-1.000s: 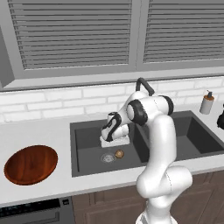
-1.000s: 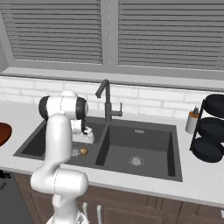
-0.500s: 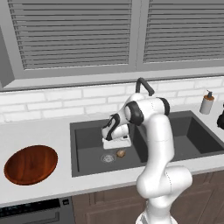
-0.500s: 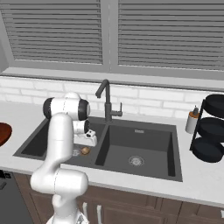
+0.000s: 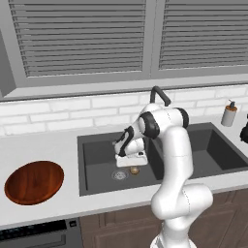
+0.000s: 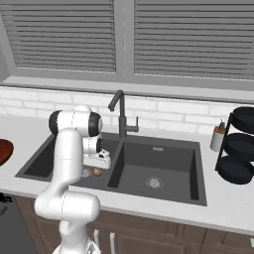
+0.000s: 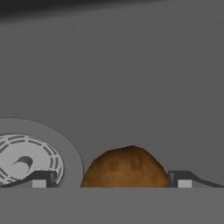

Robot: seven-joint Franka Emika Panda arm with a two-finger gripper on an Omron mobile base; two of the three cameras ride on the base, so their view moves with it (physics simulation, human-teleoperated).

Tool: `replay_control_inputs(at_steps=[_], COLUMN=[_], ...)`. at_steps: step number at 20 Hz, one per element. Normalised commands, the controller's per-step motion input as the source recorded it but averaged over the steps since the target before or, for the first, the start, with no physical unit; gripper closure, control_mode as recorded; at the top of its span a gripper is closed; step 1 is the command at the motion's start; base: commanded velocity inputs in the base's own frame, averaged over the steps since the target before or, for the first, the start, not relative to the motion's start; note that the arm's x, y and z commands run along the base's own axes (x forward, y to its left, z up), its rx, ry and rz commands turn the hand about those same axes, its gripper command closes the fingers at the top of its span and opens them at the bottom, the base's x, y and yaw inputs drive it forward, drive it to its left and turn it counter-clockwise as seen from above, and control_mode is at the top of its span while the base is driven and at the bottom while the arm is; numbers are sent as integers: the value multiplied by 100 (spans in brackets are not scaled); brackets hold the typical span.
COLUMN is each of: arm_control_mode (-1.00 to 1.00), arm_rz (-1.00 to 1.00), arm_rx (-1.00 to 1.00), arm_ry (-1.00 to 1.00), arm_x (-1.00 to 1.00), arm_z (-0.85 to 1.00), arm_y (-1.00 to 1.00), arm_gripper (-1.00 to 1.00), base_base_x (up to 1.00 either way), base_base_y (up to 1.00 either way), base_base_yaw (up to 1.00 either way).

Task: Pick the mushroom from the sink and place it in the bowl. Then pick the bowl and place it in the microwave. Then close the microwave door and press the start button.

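We see a wide window with grey horizontal slatted blinds (image 5: 82, 38) across the back wall, split by a grey vertical frame post (image 5: 151, 38), with a grey sill (image 6: 124, 84) beneath. Under the sill runs a white brick-tile backsplash (image 5: 63, 114). A pale grey flat countertop (image 5: 34, 145) stretches along the wall, and below its front edge we see brown wooden cabinet fronts (image 6: 163, 233). At the far end of the counter stands a small pale soap bottle with a dark pump (image 5: 228, 114), beside a black tiered rack of round dishes (image 6: 241, 146). The light is even and soft, with faint shadows.
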Motion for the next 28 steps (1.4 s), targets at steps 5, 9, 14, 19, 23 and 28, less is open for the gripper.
replay_control_inputs(at_steps=[5, 9, 14, 19, 23, 28], arm_control_mode=[-100, -100, -100, -100, -100, -100], arm_rz=[-5, -2, 0, 3, 0, 0], arm_rx=[0, 0, 0, 0, -11, -3], arm_ry=[0, 0, -14, -19, -25, -29], arm_x=[-39, -2, 63, 68, -6, -35], arm_z=[-10, -23, -15, -23, -3, 58], arm_y=[-16, -1, 4, -4, 44, 32], arm_gripper=[-100, 100, 100, 100, 100, 100], base_base_x=[0, 0, 0, 0, 0, 0], base_base_y=[0, 0, 0, 0, 0, 0], base_base_yaw=[0, 0, 0, 0, 0, 0])
